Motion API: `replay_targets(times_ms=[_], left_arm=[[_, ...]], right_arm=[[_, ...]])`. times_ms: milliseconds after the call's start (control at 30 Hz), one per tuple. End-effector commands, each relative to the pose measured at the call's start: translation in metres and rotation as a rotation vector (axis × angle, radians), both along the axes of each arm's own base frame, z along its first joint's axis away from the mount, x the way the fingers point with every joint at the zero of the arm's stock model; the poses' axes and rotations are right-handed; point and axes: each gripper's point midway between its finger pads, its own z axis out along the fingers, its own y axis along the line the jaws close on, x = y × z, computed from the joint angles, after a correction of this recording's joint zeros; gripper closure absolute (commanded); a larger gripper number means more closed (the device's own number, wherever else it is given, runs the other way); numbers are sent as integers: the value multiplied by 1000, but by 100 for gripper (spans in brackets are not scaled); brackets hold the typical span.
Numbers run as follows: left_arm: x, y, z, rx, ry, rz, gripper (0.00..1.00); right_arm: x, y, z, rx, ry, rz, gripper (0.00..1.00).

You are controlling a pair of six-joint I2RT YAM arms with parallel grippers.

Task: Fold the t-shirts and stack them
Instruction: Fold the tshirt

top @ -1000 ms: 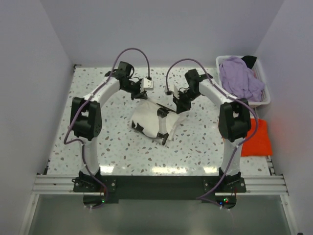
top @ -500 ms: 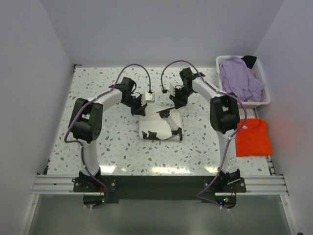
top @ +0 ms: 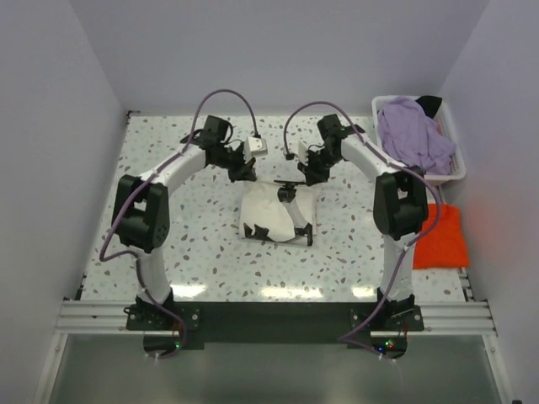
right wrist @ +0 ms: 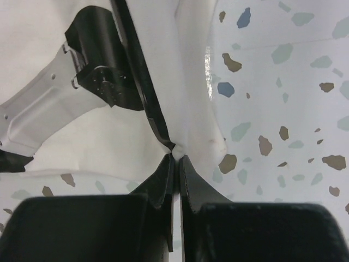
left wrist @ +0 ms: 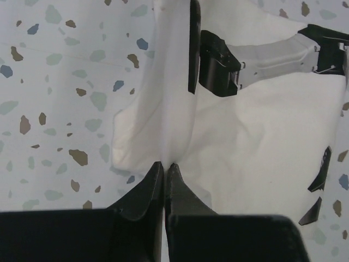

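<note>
Lying at the middle of the table (top: 168, 177), the cream-white t-shirt (top: 274, 212) forms a rough rectangle, long side running from left to right. Black patches (top: 261, 229) show along its near hem and right side.

Left gripper (top: 244, 171) sits at the shirt's far-left corner. In the left wrist view its 2 fingers (left wrist: 150, 188) are pressed together on a raised ridge of the cream-white t-shirt (left wrist: 262, 136); left gripper (left wrist: 164, 164) clamped on cloth, no gap visible.

Right gripper (top: 308, 173) sits at the far-right corner. In the right wrist view its fingers (right wrist: 192, 180) are likewise together, pinching a fold of the cream-white t-shirt (right wrist: 185, 82); right gripper (right wrist: 175, 157) clamped on cloth.

Both arms arch in from the near edge, wrists close to each other over the shirt's far side. Cloth between the 2 pinch points is pulled up into creases; the rest lies on the table.

Orange-red t-shirt (top: 442, 237) lies flat at the right edge of the table, partly behind the right arm, well apart from the cream one.

Lavender t-shirt (top: 413, 135) is heaped in the white basket (top: 459, 172) at the far-right corner, spilling over its rim. A dark cloth (top: 429, 103) shows at the basket's far end; what it is, cannot tell.
</note>
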Motion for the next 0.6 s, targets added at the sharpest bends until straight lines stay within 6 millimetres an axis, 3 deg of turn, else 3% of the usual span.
replay_targets(times_ms=[0, 67, 167, 267, 333, 400, 433, 467, 500, 567], left_arm=[[29, -6, -21, -6, 45, 52, 99], [44, -10, -37, -2, 64, 79, 96], [57, -15, -57, 3, 114, 122, 92], [71, -20, -60, -10, 123, 169, 89], [76, -20, -61, -10, 134, 203, 82], [76, -17, -59, -16, 162, 243, 72], [80, -13, -53, -45, 163, 261, 69], [81, -10, -39, -77, 159, 270, 64], [78, -6, -36, -106, 205, 308, 51], [87, 8, -9, -193, 187, 342, 45]], right_arm=[[18, -13, -6, -27, -45, -1, 100], [22, -10, -5, -26, -44, 14, 100], [25, -12, -20, -49, -20, 23, 98], [27, -17, -33, -84, -9, 9, 91], [30, -20, -37, -103, -15, -7, 69], [36, -20, -36, -103, -38, -29, 54], [40, -19, -30, -92, -42, -62, 52], [41, -19, -26, -86, -45, -76, 50], [44, -20, -21, -77, -50, -92, 45], [48, -18, -5, -36, -55, -154, 39]])
